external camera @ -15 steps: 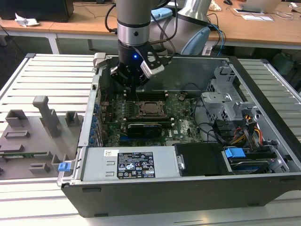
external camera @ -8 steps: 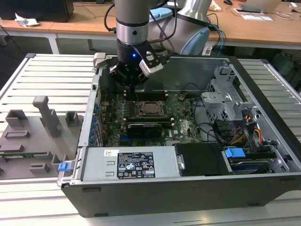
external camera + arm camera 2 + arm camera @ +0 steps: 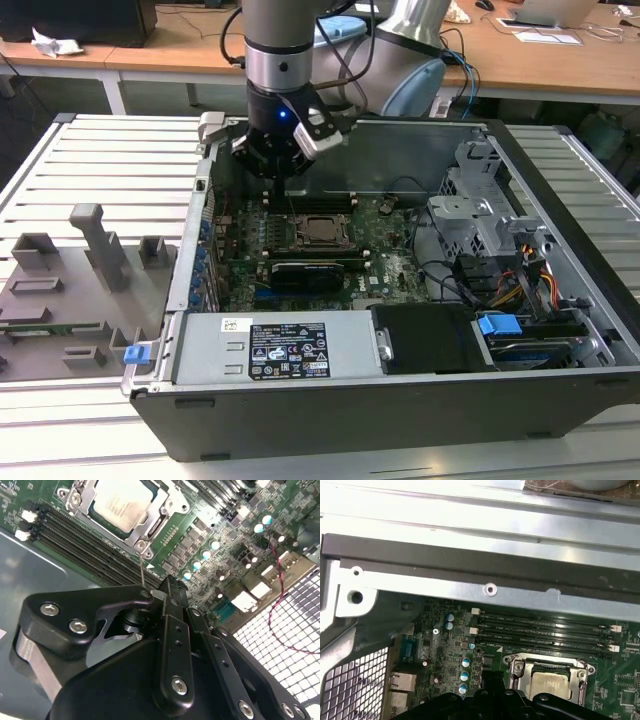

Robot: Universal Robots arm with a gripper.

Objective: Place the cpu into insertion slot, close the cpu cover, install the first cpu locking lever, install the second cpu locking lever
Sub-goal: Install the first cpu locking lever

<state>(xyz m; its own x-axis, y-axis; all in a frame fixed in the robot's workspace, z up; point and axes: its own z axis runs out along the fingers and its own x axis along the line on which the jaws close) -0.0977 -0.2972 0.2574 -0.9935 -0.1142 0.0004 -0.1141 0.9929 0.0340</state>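
Black and big, my tool is closest to the camera in the second wrist view, and I see its fingers pressed together with nothing between them, beside a thin metal lever that sticks up from the socket corner. Past it I see the cpu, pale and silvery, lying flat in its slot on the green board, with the cpu cover shut down around it like a frame. From the exterior view, my tool hangs inside the open computer case just to the left of the cpu.
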